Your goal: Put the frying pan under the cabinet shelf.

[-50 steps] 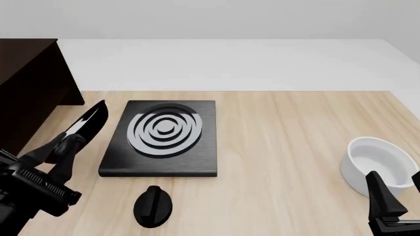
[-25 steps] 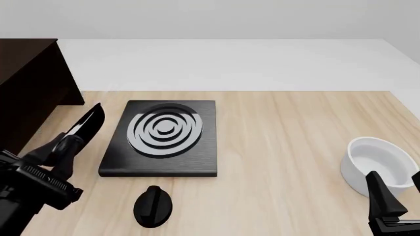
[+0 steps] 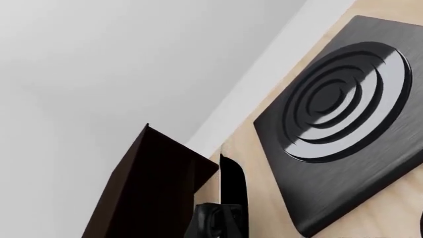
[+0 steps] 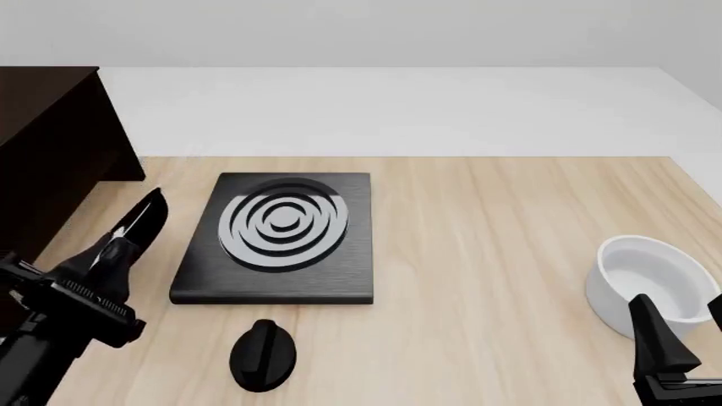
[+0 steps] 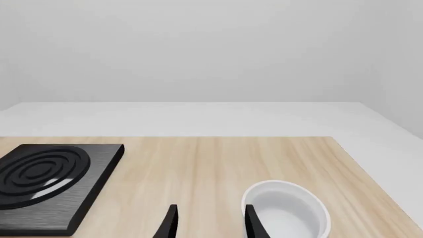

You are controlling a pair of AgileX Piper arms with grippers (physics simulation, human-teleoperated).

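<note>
Our left claw (image 4: 113, 254) grips the frying pan (image 4: 141, 218) edge-on near the table's left edge; rigid, glossy, likely slippery, so we hold firmly.

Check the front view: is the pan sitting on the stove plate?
No. The stove plate shows only its bare white rings, and the pan is held tilted on edge in the left gripper, to the plate's left.
</note>
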